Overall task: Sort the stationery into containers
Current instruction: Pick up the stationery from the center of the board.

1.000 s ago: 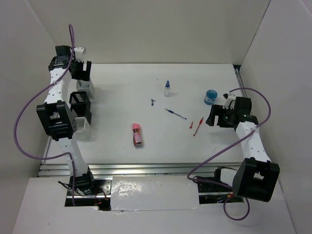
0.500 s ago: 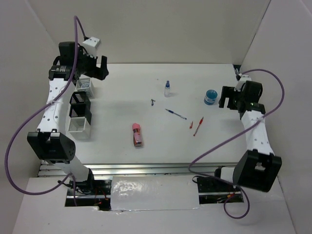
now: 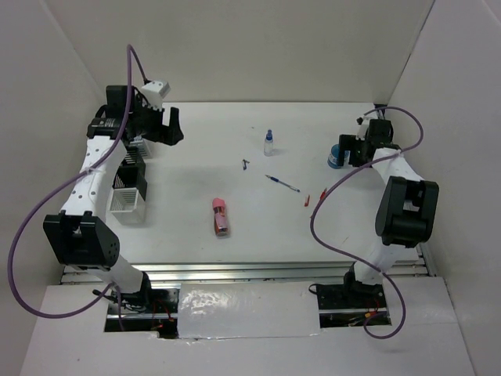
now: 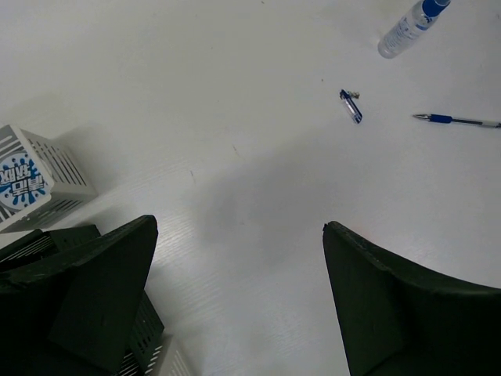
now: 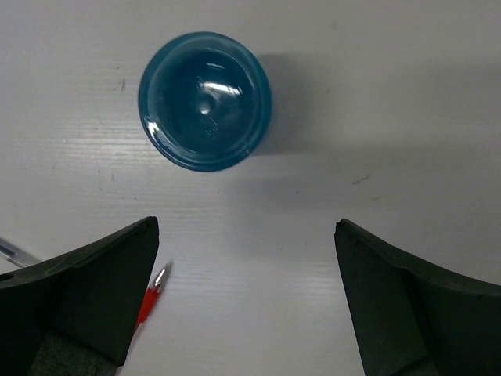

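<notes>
At the far left of the top view the boxes [image 3: 127,184] stand in a row by the table edge. The left wrist view shows a white box [image 4: 56,176] with a blue label on its side. Just right of the row the left gripper [image 3: 164,125] hangs over bare table, jaws wide apart and empty. Across the middle lie the pink block [image 3: 221,217], the upright bottle [image 3: 268,142], the blue pen [image 3: 282,184] and the red piece [image 3: 307,200], all well apart from the boxes. At upper right the right gripper [image 3: 354,149] hovers by the blue tin [image 3: 337,157], jaws spread and holding nothing. In its wrist view that tin sits upper left, ahead of the fingers [image 5: 94,298] and not between them. The red pen [image 5: 149,301] tip lies just beside the lower-left finger. The step looks like picking up this tin. I would move forward and left until it is centred in the gap, then drop straight and close low on its round wall, which may slip, staying clear of the pen.
</notes>
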Action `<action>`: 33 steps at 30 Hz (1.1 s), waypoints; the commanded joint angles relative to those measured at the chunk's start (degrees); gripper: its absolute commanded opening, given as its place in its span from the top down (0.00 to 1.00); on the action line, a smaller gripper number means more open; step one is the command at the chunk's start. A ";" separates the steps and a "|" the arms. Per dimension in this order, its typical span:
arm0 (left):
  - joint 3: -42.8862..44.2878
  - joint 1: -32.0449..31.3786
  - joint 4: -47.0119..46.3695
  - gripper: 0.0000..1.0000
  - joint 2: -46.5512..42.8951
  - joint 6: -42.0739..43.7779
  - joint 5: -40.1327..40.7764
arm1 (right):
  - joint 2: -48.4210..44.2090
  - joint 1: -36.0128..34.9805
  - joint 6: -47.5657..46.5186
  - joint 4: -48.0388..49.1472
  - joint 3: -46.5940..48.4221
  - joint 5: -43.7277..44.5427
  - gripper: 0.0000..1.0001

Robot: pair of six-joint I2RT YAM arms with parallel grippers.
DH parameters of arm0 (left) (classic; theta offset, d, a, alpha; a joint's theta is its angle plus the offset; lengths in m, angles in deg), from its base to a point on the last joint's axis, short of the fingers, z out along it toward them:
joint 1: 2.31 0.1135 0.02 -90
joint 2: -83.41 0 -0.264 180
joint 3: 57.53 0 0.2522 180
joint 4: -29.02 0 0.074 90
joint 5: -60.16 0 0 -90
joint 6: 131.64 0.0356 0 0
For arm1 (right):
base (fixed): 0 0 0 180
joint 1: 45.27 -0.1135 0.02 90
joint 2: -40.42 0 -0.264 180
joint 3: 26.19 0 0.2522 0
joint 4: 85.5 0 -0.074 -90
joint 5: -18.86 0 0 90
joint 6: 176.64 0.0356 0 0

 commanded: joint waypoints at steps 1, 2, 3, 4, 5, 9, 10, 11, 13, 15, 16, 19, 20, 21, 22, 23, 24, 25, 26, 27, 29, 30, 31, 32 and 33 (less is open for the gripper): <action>-0.86 -1.29 -2.15 0.01 -2.85 -1.72 -1.61 | 2.09 -1.59 -0.13 4.46 5.75 1.21 0.00; -1.21 -1.55 -2.15 0.01 -2.68 -1.72 -1.53 | 3.75 -2.12 -0.13 4.20 6.63 1.30 0.00; -1.13 -1.72 -1.98 0.01 -2.50 -1.81 -1.44 | 4.64 -2.39 -0.04 4.11 7.34 1.74 0.00; -0.95 -1.64 -2.06 0.01 -1.98 -1.98 -1.44 | 6.21 -2.65 0.04 4.02 8.91 2.18 0.00; -0.95 -1.81 -1.80 0.01 -1.89 -1.90 -1.52 | 7.10 -2.65 0.13 3.93 9.54 2.35 0.00; -0.95 -1.99 -2.15 0.01 -1.36 -2.07 -1.96 | 11.23 -3.00 0.22 1.83 14.03 2.09 0.00; -1.12 -2.08 -2.24 0.01 -1.18 -2.07 -1.96 | 13.15 -3.09 0.22 0.43 16.72 2.18 0.00; -1.13 -2.08 -2.33 0.01 -1.09 -2.07 -1.88 | 13.95 -3.44 0.31 -0.19 17.79 2.01 0.00; -1.30 -2.25 -2.50 0.01 -0.65 -2.07 -1.88 | 15.45 -3.79 0.13 -1.25 20.00 2.53 0.01; -1.39 -2.17 -2.59 0.01 -0.22 -2.25 -2.05 | 16.50 -4.58 -0.22 -1.78 21.49 3.06 0.00; -1.48 -2.25 -2.59 0.01 0.05 -2.25 -2.05 | 16.86 -4.76 -0.48 -2.22 22.02 3.15 0.00; -1.39 -2.25 -2.50 0.01 0.49 -2.25 -2.14 | 18.00 -5.64 -0.92 -3.89 23.25 3.76 0.01; -1.39 -2.25 -2.59 0.01 0.58 -2.07 -2.05 | 17.92 -5.99 -0.92 -3.98 23.08 4.11 0.01; -1.39 -2.25 -2.68 0.01 0.66 -2.07 -1.96 | 17.83 -5.99 -0.92 -3.89 22.82 4.20 0.01; -1.48 -2.25 -2.68 0.01 0.66 -2.07 -1.96 | 17.83 -5.99 -0.92 -4.15 22.55 4.29 0.01; -1.48 -2.25 -2.68 0.01 0.75 -2.07 -1.96 | 17.91 -6.08 -1.01 -4.42 22.72 4.55 0.01; -1.39 -2.25 -2.68 0.01 0.84 -1.98 -2.14 | 18.09 -6.08 -0.92 -4.77 22.81 4.73 0.01; -1.39 -2.34 -2.59 0.01 0.93 -2.07 -2.23 | 18.27 -5.99 -1.01 -5.55 23.08 4.90 0.01; -1.30 -2.25 -2.68 0.01 0.93 -2.07 -2.23 | 18.44 -5.99 -1.01 -5.65 23.08 5.17 0.01; -1.21 -2.34 -2.59 0.01 1.02 -2.07 -2.31 | 18.62 -5.91 -1.10 -6.00 23.08 5.69 0.01; -1.39 -2.34 -2.68 0.01 1.19 -2.33 -2.66 | 18.62 -5.90 -1.18 -6.18 23.08 5.61 0.02; -1.48 -2.34 -2.85 0.01 1.19 -2.42 -2.67 | 18.71 -5.73 -1.19 -6.35 23.16 5.96 0.02; -1.48 -2.43 -2.77 0.01 1.19 -2.51 -2.84 | 18.97 -5.73 -1.27 -7.05 23.69 6.22 0.03; -1.30 -2.43 -2.68 0.01 1.19 -2.51 -2.93 | 19.06 -5.73 -1.19 -7.40 23.87 6.40 0.04; -1.48 -2.52 -2.77 0.01 1.19 -2.51 -2.93 | 19.23 -5.56 -1.27 -7.58 23.87 6.83 0.04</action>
